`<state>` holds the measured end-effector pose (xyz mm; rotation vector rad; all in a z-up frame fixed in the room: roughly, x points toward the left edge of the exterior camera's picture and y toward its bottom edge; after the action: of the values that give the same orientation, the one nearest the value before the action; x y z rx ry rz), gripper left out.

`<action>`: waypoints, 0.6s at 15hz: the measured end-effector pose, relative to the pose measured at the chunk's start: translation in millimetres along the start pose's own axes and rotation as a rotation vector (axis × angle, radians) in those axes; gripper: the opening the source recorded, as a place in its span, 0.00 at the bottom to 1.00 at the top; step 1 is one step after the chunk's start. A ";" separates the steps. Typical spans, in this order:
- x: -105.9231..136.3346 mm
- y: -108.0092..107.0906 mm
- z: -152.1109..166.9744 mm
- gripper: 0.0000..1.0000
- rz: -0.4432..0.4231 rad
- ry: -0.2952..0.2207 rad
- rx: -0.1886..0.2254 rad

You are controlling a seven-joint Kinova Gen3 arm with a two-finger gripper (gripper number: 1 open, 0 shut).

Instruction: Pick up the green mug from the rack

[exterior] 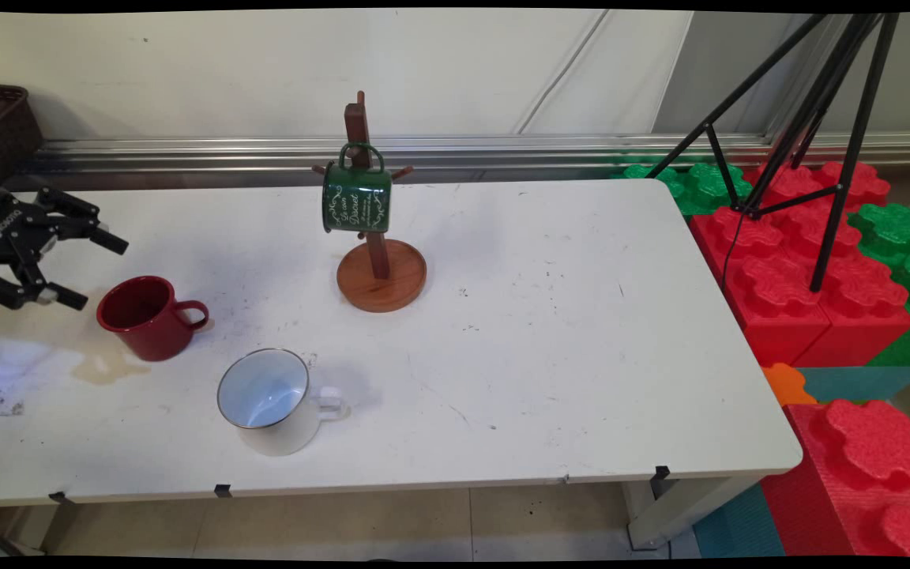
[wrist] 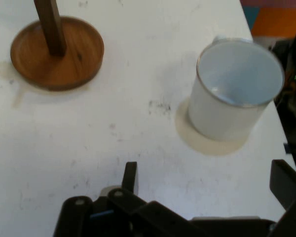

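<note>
We see the black two-finger gripper (exterior: 84, 269) at the left edge of the main view, hovering above the white table (exterior: 550, 356) with its 2 fingers spread wide and nothing between them; it is released. The fingertips point toward the picture's right.

Nearest to it is a red mug (exterior: 147, 318), standing upright just beside and a little below the lower fingertip in the main view, its handle turned away from the gripper. We cannot tell from the main view whether the fingertip touches it, and the hand view does not show the red mug at all.

Further from the gripper, toward the table's near edge, a white enamel mug (exterior: 269, 399) stands upright with a dark rim; in the hand view the white enamel mug (wrist: 234, 91) sits ahead of the fingers and toward the right, clear of both.

Well beyond the gripper, toward the wall, stands a wooden mug tree (exterior: 380, 273) on a round base, seen in the hand view at upper left (wrist: 56, 52). A green mug (exterior: 356, 197) with white lettering hangs by its handle from 1 of its pegs.

A faint yellowish shadow (exterior: 111, 367) lies on the table near the red mug.
</note>
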<state>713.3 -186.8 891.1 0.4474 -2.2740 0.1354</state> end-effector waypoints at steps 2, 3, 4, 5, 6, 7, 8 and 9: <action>1.2 -0.5 -3.1 1.00 -0.021 0.036 0.002; 1.3 -0.8 -3.9 1.00 -0.027 0.046 0.003; 1.7 -1.6 -4.9 1.00 -0.034 0.059 0.006; 2.1 -3.0 -5.8 1.00 -0.042 0.075 0.009; 2.9 -5.3 -6.0 1.00 -0.049 0.089 0.014; 3.7 -7.7 -5.9 1.00 -0.054 0.100 0.018; 4.3 -9.5 -5.7 1.00 -0.056 0.108 0.021; 5.2 -12.6 -4.9 1.00 -0.058 0.117 0.024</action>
<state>718.0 -198.8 897.6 0.5049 -2.1449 0.1556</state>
